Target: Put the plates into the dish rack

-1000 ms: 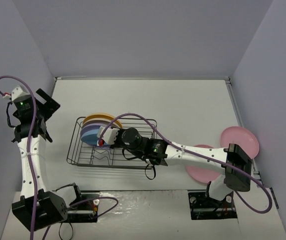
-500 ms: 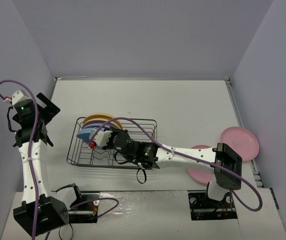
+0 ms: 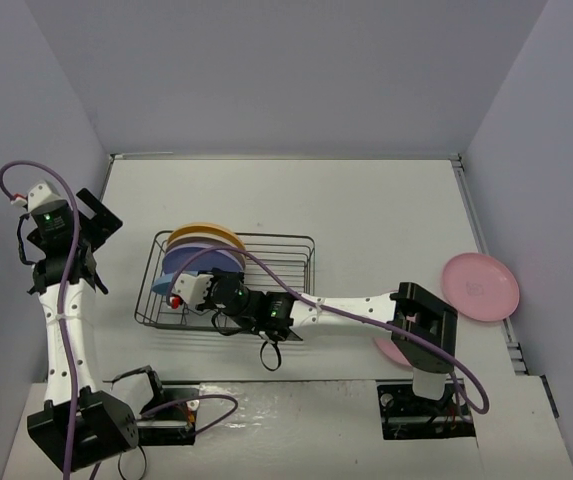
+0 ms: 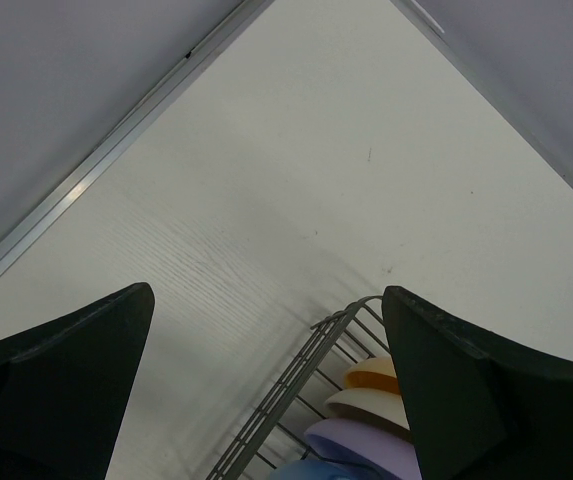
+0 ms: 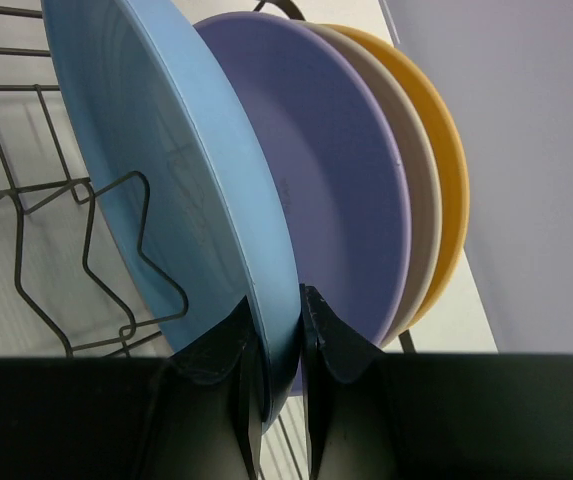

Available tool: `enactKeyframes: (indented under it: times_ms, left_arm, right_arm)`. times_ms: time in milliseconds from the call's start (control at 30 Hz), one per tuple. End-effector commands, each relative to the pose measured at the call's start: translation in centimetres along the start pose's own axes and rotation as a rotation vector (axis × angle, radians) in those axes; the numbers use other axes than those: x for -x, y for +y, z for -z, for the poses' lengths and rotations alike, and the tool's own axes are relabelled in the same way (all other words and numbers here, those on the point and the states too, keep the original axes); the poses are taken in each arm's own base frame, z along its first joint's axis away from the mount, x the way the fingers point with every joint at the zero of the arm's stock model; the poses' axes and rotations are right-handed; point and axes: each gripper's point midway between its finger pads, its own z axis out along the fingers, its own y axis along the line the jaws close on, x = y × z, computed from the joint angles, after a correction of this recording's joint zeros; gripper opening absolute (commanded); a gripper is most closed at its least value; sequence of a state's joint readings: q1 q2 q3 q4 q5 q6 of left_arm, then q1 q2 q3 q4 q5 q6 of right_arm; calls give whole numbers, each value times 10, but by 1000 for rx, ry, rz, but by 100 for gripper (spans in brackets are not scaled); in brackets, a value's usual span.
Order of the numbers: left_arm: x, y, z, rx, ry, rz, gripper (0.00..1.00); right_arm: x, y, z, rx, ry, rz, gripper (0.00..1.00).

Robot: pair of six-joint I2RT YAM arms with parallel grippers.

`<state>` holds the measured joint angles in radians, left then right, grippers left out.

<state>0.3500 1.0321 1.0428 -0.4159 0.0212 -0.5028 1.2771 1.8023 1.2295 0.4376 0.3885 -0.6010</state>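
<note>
Right fingers clamp round blue plastic plate in dark wire rack | left gripper wide | two pink plates remain (frame right)

White table, wire dish rack left of centre, far pink plate and near pink plate on the right.

Blue plate smooth matt plastic; dish rack thin dark metal wire; surface white, faintly wood-grained.
</note>
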Motion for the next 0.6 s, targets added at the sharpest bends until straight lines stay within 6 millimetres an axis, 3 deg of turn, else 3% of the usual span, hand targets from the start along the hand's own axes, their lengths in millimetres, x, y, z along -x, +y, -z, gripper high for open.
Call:
enactKeyframes:
  times_ms: [0,133,233,267,567]
  left_arm:
    - [22,-4,8,-16,-80,-9,97]
    - [23,-4,10,-18,-83,-12,97]
    - [23,-4,10,-18,-84,-12,97]
    - [23,-5,11,-20,-85,-13,97]
    - [25,-5,14,-26,-92,-28,97]
  right_arm:
    - [20,-33,3,-125,-62,-95,1]
    - [14,-28,2,-121,-57,-122,25]
    - [14,-28,3,-116,-55,-133,57]
    - [15,-29,4,-117,-59,-139,63]
    - [44,-52,26,-79,-167,-199,89]
